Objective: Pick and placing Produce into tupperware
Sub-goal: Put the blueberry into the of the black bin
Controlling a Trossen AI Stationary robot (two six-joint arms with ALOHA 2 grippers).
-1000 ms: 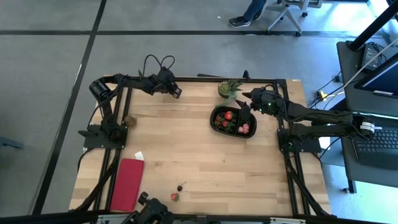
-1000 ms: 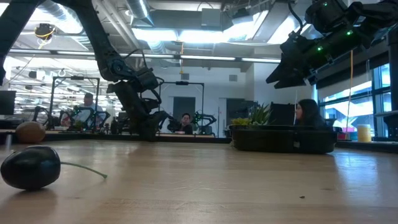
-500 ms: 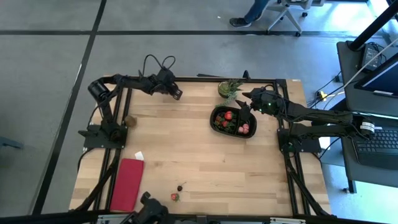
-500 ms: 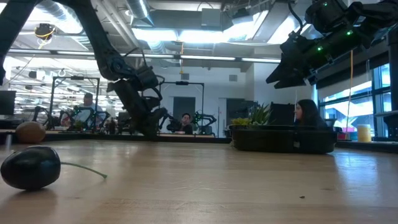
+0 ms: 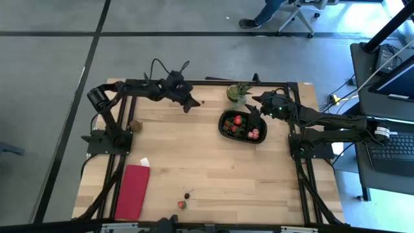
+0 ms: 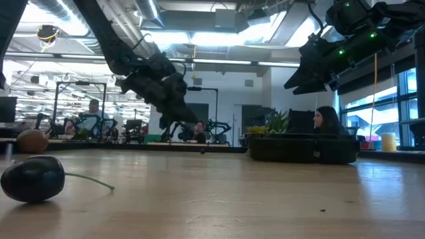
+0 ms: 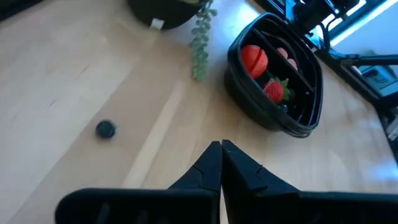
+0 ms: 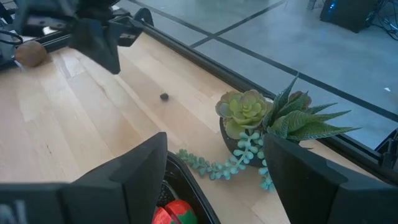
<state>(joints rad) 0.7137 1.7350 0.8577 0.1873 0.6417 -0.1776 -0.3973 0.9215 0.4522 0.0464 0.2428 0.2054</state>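
wrist view alone shows left hand point(image 7: 221, 163) clenched empty (dark berry point(image 7: 106, 129) loose nearby).

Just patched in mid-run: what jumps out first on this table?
The black container at the table's far right, holding red strawberries, with the right gripper open just above it and a potted plant beside it. The left gripper hangs shut and empty near the far edge, with a small dark berry loose on the wood close by. A red cloth lies at the near left corner.
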